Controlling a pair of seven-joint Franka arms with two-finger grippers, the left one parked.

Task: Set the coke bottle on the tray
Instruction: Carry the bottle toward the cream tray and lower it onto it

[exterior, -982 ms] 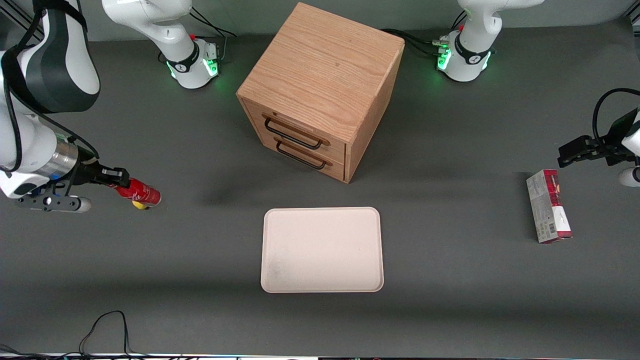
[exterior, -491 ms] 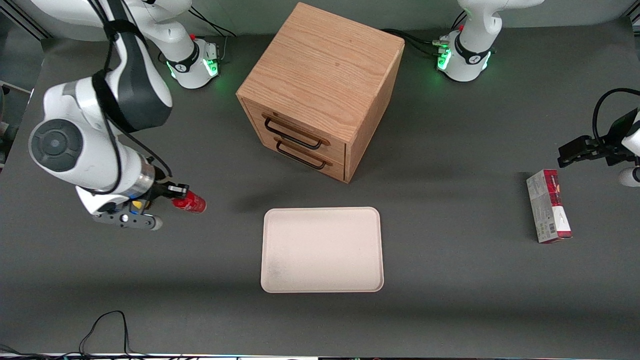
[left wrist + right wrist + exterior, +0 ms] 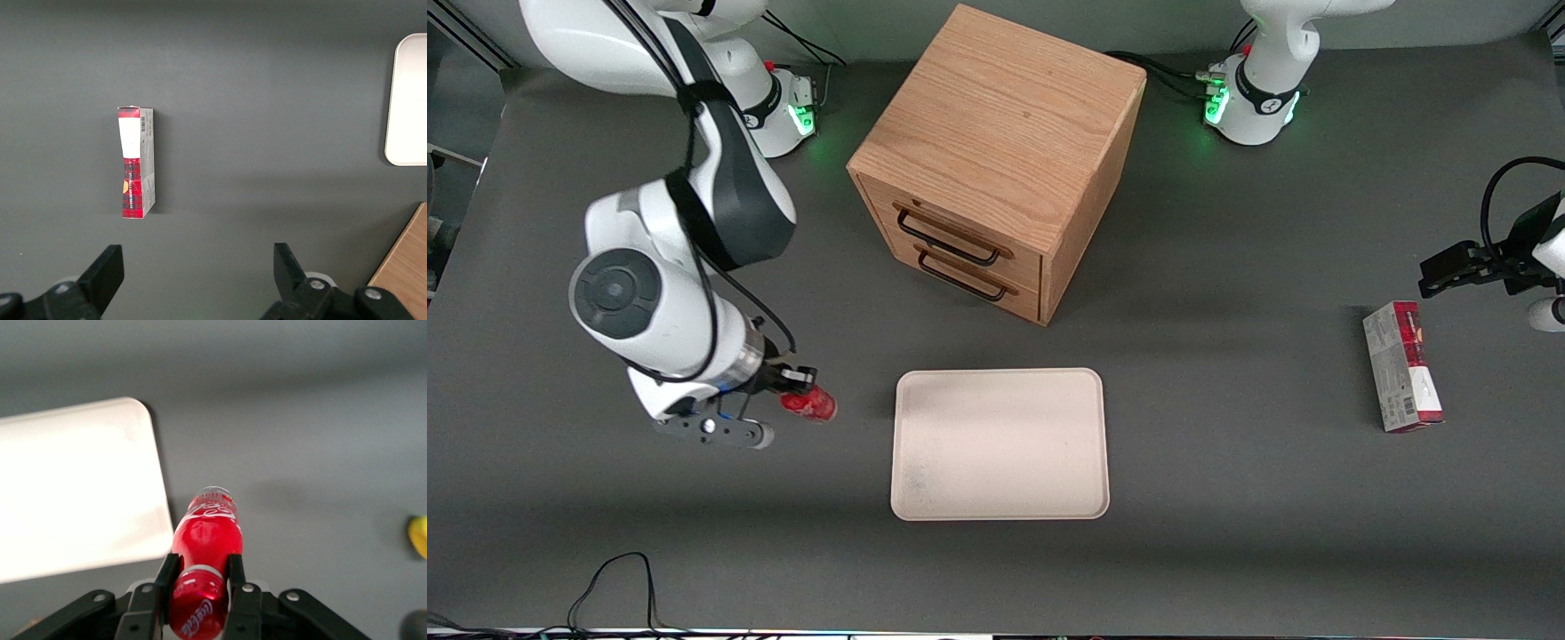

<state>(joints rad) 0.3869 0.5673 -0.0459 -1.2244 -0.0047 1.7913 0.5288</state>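
My right gripper [image 3: 796,388] is shut on the coke bottle [image 3: 809,404], a small glossy red bottle with white lettering. It holds the bottle by the neck, above the table and beside the tray's short edge on the working arm's side. In the right wrist view the bottle [image 3: 205,537] hangs between the black fingers [image 3: 164,577] of the gripper [image 3: 200,580], with its red cap toward the camera. The cream-beige tray [image 3: 1000,444] lies flat in the middle of the table, nearer to the front camera than the cabinet. It also shows in the right wrist view [image 3: 73,487].
A wooden drawer cabinet [image 3: 996,160] with two black handles stands farther from the front camera than the tray. A red-and-grey carton [image 3: 1401,366] lies toward the parked arm's end and shows in the left wrist view [image 3: 136,162]. A yellow object [image 3: 419,537] lies on the table.
My right arm has carried the coke bottle from the working arm's end of the table toward the tray. It has also come nearer to the front camera. A yellow object stayed where it was.
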